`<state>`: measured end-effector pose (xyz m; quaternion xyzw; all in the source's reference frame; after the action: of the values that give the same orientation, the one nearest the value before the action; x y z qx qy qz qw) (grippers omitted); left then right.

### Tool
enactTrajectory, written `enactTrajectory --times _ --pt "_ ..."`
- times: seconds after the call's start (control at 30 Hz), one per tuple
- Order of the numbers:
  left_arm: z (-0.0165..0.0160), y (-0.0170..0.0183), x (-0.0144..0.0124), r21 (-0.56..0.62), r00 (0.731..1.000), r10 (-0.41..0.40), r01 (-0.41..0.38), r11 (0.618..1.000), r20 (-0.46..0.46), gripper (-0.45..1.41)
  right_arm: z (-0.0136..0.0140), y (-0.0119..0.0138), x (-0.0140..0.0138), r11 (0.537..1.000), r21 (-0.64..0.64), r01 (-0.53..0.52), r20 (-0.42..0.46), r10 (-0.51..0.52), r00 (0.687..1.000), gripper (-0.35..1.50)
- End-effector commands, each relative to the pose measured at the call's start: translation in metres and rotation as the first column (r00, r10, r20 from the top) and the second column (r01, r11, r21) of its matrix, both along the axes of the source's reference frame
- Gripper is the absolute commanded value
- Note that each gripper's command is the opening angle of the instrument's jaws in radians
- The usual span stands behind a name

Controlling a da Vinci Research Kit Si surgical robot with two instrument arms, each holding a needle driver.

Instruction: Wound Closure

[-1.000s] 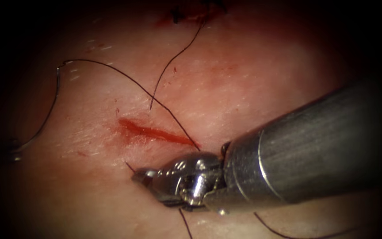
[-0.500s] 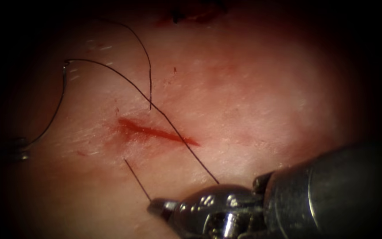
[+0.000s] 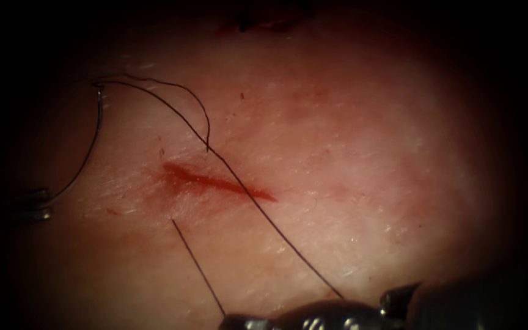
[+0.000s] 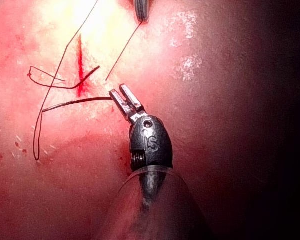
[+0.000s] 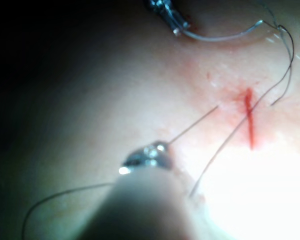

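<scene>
Left claw [image 4: 121,92] grips the needle [image 3: 84,150] end outside the tissue [image 3: 349,159]; right claw [image 3: 239,321] clamps thread [image 3: 198,266].

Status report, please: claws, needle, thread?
Left claw shut on needle near one end. Needle out of tissue, left of cut. Right claw shut on thread; strand lies across cut.

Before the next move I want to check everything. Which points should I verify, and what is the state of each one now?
1. Left tool holds the needle near the end away from the thread: ok.
2. Needle is out of the tissue, left of the cut: ok.
3. Right tool grips the thread: ok.
4. The strand from the tissue to the right tool runs straight: ok.
5. The thread loop near the needle is free of tangles: cannot tell.
</scene>
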<state>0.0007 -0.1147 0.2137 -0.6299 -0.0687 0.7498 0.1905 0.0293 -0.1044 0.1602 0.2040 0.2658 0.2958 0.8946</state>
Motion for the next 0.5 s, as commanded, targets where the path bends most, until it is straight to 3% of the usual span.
enactTrajectory --times 0.03,0.5 --pt "-0.0001 -0.0014 -0.0012 0.006 1.0 -0.001 0.001 1.0 0.004 -0.45 -0.0006 -0.0016 0.0006 1.0 0.009 0.0 -0.007 0.0 1.0 -0.35" --pt "-0.0001 -0.0015 -0.0012 0.007 1.0 0.001 -0.001 1.0 0.002 -0.45 -0.0022 -0.003 -0.0009 1.0 0.027 -0.003 -0.019 0.003 1.0 -0.35"
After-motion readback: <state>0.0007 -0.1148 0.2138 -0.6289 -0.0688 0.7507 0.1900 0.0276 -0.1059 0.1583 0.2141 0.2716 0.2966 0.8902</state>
